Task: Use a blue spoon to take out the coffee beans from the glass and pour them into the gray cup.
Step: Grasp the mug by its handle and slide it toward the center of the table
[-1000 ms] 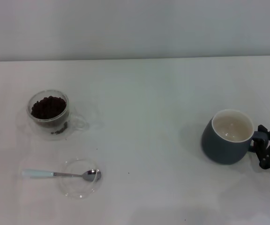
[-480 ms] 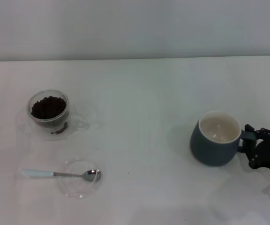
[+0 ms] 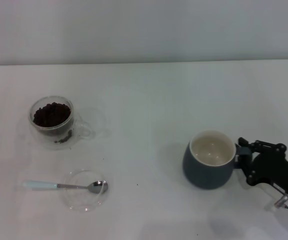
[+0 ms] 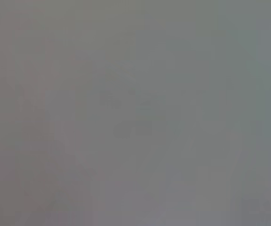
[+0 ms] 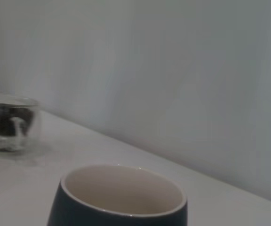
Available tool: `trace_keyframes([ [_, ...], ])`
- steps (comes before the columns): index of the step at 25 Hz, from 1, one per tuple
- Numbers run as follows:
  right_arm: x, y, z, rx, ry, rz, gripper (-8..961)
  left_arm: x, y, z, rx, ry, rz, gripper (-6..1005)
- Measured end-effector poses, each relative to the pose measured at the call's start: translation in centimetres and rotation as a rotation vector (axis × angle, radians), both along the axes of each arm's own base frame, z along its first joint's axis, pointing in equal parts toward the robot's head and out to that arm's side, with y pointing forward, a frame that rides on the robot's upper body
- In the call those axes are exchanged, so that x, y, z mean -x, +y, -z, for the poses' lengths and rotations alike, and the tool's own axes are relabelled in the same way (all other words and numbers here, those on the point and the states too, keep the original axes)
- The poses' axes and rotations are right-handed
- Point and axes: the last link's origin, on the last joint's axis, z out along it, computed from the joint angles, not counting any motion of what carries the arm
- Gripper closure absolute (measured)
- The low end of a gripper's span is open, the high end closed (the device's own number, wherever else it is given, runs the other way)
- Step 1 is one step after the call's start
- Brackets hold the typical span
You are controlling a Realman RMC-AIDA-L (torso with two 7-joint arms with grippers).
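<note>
Starting on the left of the head view, the glass (image 3: 52, 121) sits upright on the white counter (image 3: 149, 105) with its clear side handle toward the middle. It holds a dark heap of the coffee beans (image 3: 51, 114), and a few beans seem to show lower down by its base.

Nearer the robot from there is a flat clear round dish (image 3: 85, 190). The blue spoon (image 3: 65, 186) lies across it, pale handle sticking out over the counter on the left and the shiny bowl resting inside the dish. Nothing is touching it.

Then there's a wide bare stretch of counter before the gray cup (image 3: 209, 160), which stands upright on the right side, well apart from the glass and the spoon. Only its cream inside shows, no beans in it that I can see.

Right tool (image 3: 245, 159) is at the cup's handle side, its black fingers closed around the handle area, so it looks pinched onto the gray cup. The handle itself is mostly hidden behind the fingers.

From the right wrist view you get the cup rim (image 5: 121, 195) up close and the glass (image 5: 11, 123) far off beside the wall.

Left tool isn't visible anywhere; the left wrist view is just flat gray.
</note>
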Motion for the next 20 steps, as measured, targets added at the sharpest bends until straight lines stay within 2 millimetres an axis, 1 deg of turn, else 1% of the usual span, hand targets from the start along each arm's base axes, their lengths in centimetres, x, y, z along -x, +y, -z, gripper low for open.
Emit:
trace_keyframes([
  [6,0.9,0.3,1.1,0.046,-0.008,-0.026,817,0.0,-0.1,0.0,-0.001,-0.001,0.0,357],
  [8,1.5,0.3,1.6,0.068,-0.002,-0.049,821,0.0,-0.1,0.0,-0.001,-0.002,0.001,357],
  [15,2.9,0.4,2.4,0.089,0.022,-0.092,828,0.0,-0.2,0.2,0.002,-0.007,0.0,358],
  [20,3.5,0.2,3.0,0.116,0.025,-0.11,826,-0.1,-0.2,0.3,0.004,-0.008,0.001,358],
])
